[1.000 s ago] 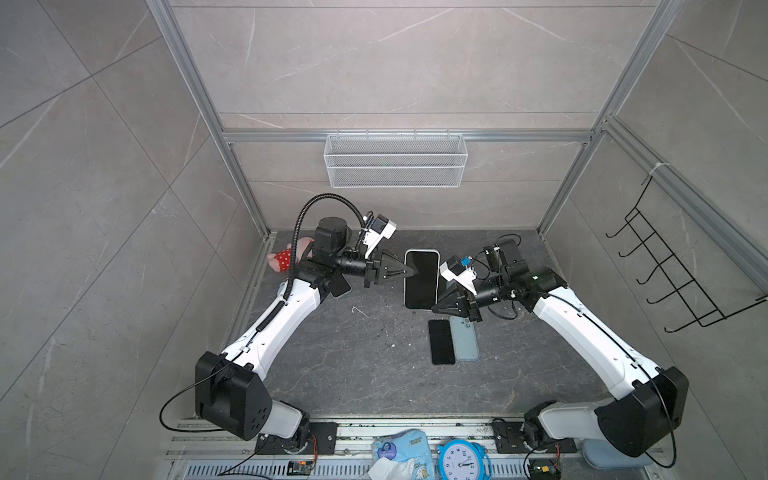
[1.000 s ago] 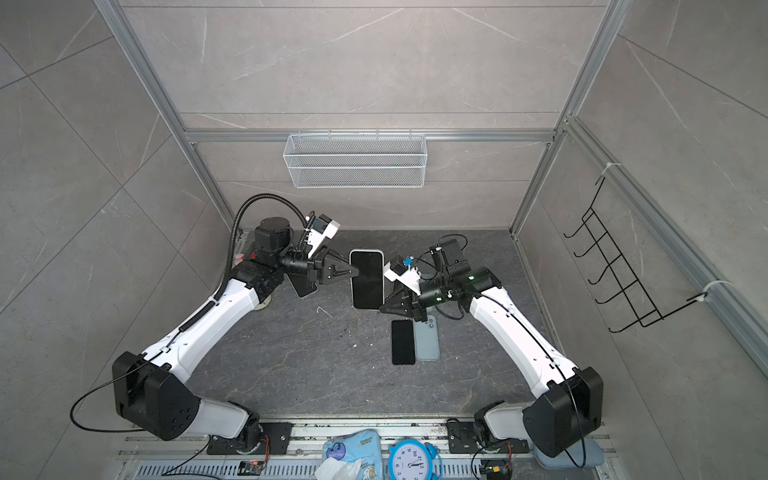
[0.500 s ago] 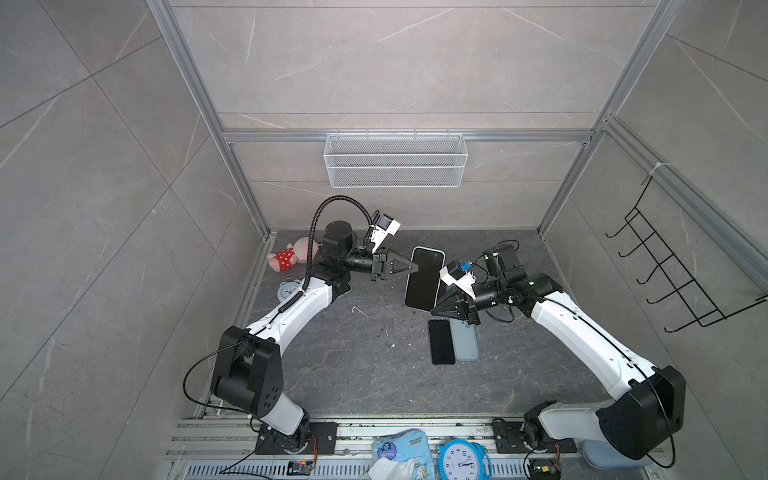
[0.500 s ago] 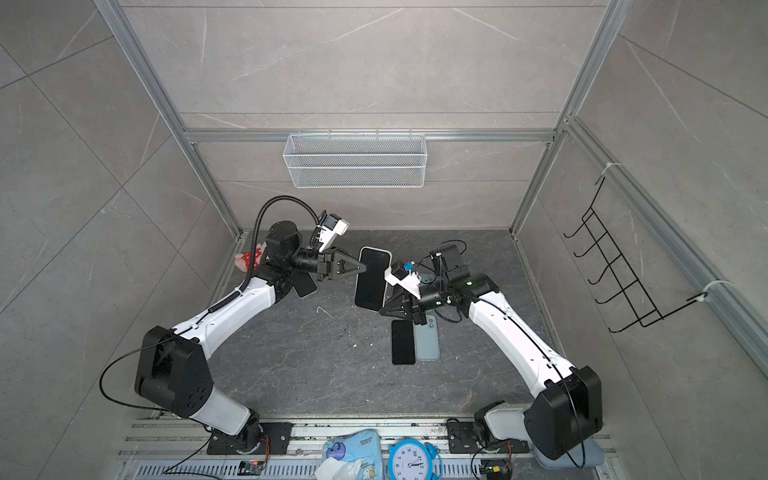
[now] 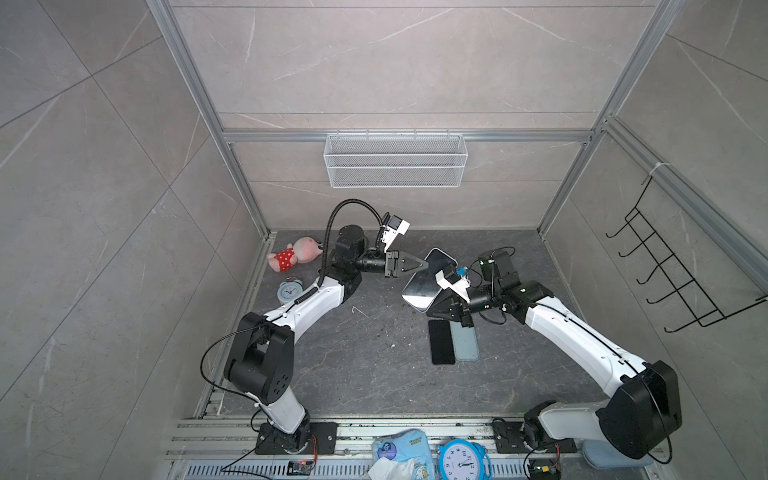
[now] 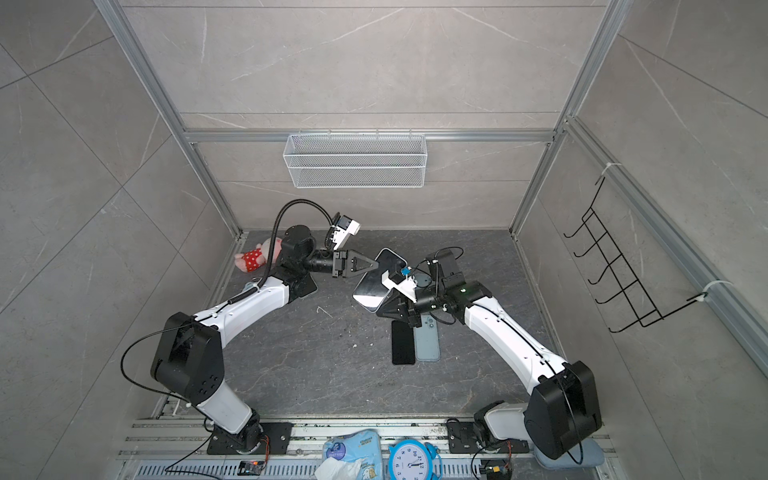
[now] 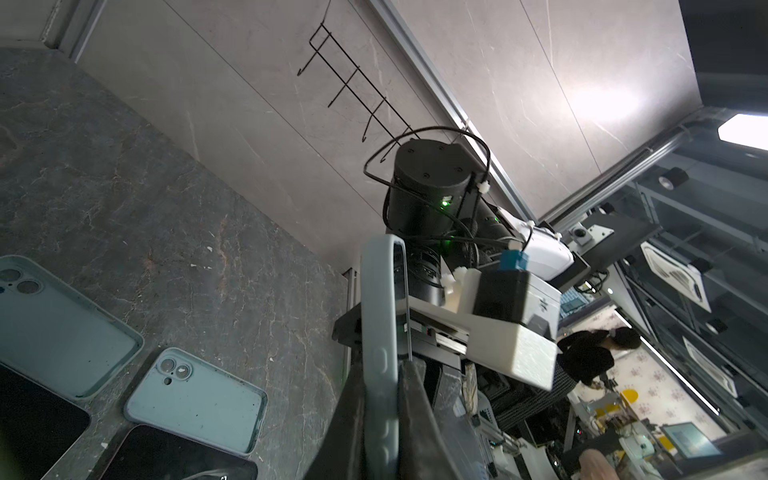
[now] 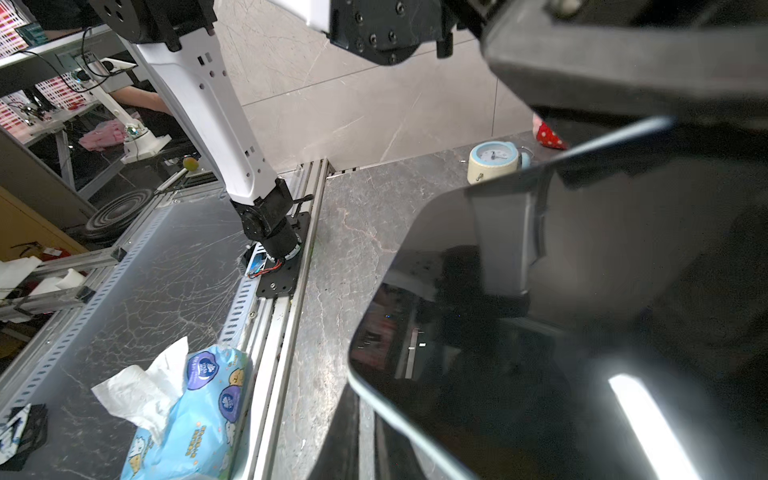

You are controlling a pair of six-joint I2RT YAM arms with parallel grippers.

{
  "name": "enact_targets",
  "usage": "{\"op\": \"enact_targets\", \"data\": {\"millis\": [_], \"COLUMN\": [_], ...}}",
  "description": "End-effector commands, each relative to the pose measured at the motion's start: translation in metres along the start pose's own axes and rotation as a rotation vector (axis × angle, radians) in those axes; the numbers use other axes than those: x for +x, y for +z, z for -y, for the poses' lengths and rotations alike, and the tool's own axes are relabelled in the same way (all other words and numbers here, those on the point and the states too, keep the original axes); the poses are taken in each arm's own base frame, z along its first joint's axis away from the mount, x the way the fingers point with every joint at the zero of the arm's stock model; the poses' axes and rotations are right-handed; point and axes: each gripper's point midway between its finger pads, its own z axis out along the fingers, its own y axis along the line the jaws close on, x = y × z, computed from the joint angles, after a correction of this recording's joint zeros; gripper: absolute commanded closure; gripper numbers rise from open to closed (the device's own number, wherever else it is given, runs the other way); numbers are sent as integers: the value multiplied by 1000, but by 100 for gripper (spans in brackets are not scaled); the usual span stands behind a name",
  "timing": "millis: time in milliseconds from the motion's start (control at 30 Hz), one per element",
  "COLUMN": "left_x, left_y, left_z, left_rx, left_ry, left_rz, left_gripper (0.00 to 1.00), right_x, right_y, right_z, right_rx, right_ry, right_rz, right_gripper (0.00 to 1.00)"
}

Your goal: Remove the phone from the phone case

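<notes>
Two narrow pinches are holding the phone [image 5: 424, 281] tilted in the air above the table [image 5: 374, 357]: your left gripper [image 5: 423, 264] is clamping the pale phone case [image 7: 381, 332] by its rim at the upper edge, and your right gripper [image 5: 435, 309] is pinching the lower corner. You are handling a stiff, slick, breakable glass slab in a soft, bendy shell, so you should probably be peeling the rim back at a corner, never squeezing the screen.

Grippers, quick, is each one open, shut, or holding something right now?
Left gripper: closed, gripping the far end of the cased phone.
Right gripper: closed, gripping the same phone's near end.
</notes>
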Motion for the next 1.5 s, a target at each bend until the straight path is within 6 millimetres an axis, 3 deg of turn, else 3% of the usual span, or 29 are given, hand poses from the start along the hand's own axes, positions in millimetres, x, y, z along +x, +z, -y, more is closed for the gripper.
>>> {"op": "enact_targets", "data": {"millis": [0, 167, 333, 467, 667, 733, 833, 1033, 1200, 1467], "left_x": [11, 5, -21, -34, -45, -44, -42, -36, -34, -32], "left_y": [15, 10, -16, -32, -92, -109, -127, -131, -128, -122], "left_z": [-29, -24, -15, -12, -43, -45, -45, -22, -2, 6], "left_rx": [-55, -48, -82, -177, -327, -351, -342, -326, -327, -307], "left_ry": [-31, -48, -63, -85, -309, -356, -446, -474, -436, -414], "left_rz": [21, 70, 215, 303, 637, 751, 910, 1065, 1086, 1093], "left_gripper": [100, 100, 100, 100, 100, 100, 100, 100, 100, 100], "right_x": [-66, -61, -25, -5, -6, -3, -4, -7, -14, -19], "right_y": [-11, -14, -16, -19, -33, -38, -31, -18, -13, -7], "right_z": [-16, -3, -7, 4, 26, 31, 29, 28, 30, 35], "right_rx": [-8, 69, 157, 252, 372, 393, 343, 277, 205, 121], "right_ry": [-268, -197, -105, 24, 396, 538, 693, 854, 907, 935], "right_rz": [182, 215, 241, 262, 343, 423, 495, 651, 726, 796], "right_gripper": [100, 100, 92, 82, 68, 64, 61, 55, 54, 54]}}
